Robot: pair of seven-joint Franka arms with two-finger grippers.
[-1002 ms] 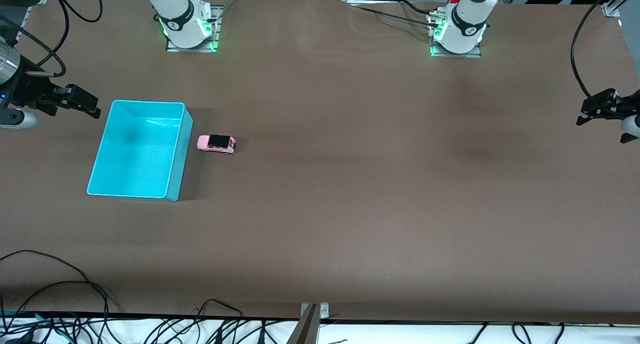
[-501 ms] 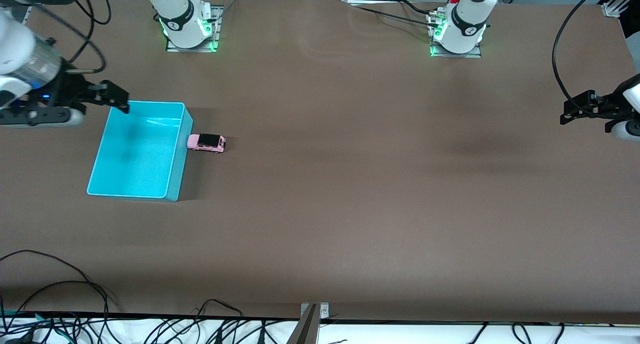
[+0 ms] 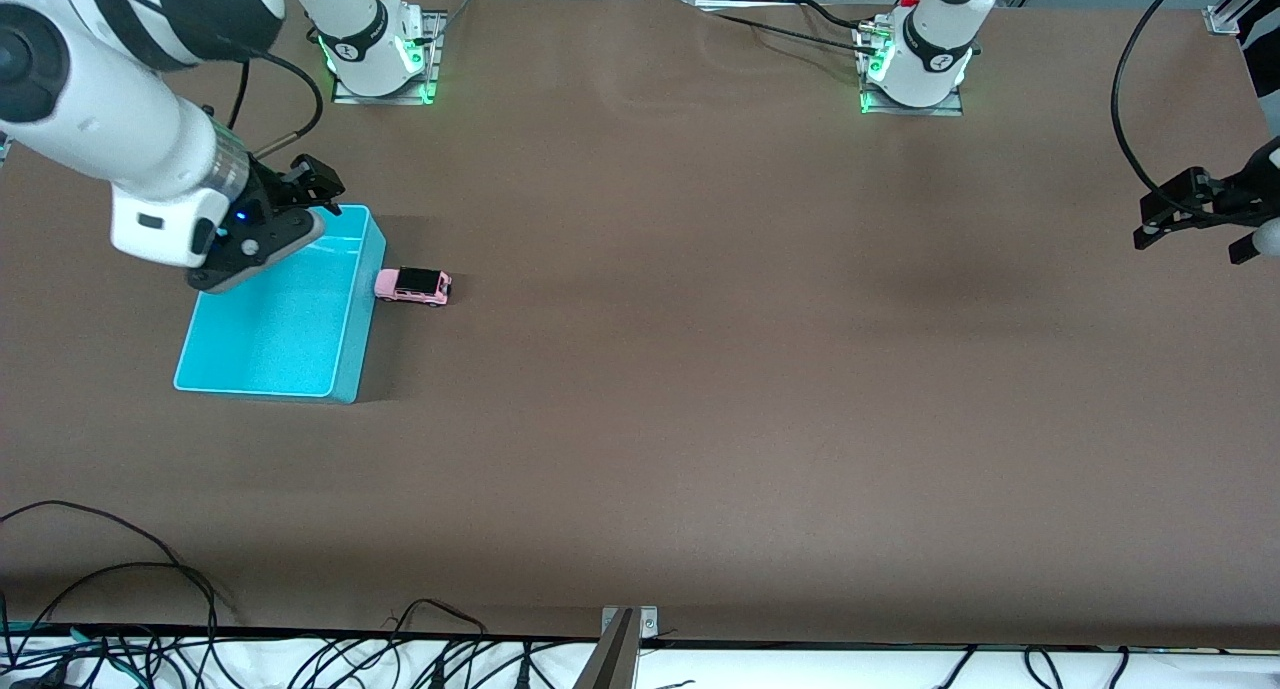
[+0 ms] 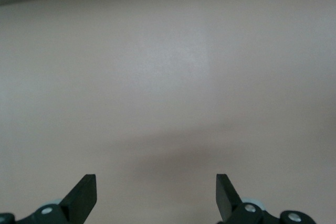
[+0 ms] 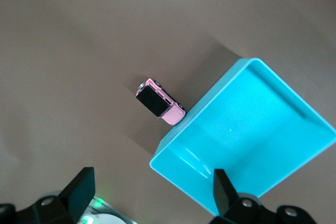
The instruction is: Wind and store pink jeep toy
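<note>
Pink jeep toy with black roof, plain cyan bin, brown table.

No readable text, label, brand or number in any view. Small dark round marks on two white robot bases by green lights, too small to read.

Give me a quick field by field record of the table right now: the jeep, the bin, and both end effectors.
pink jeep toy: upright on the table, nose against the cyan bin's outer wall, on the side toward the left arm's end
cyan bin: open-topped, nothing visible inside
right end effector: open, holding nothing, over the bin's corner nearest the robot bases
left end effector: open, holding nothing, waiting over bare table at the left arm's end
</note>
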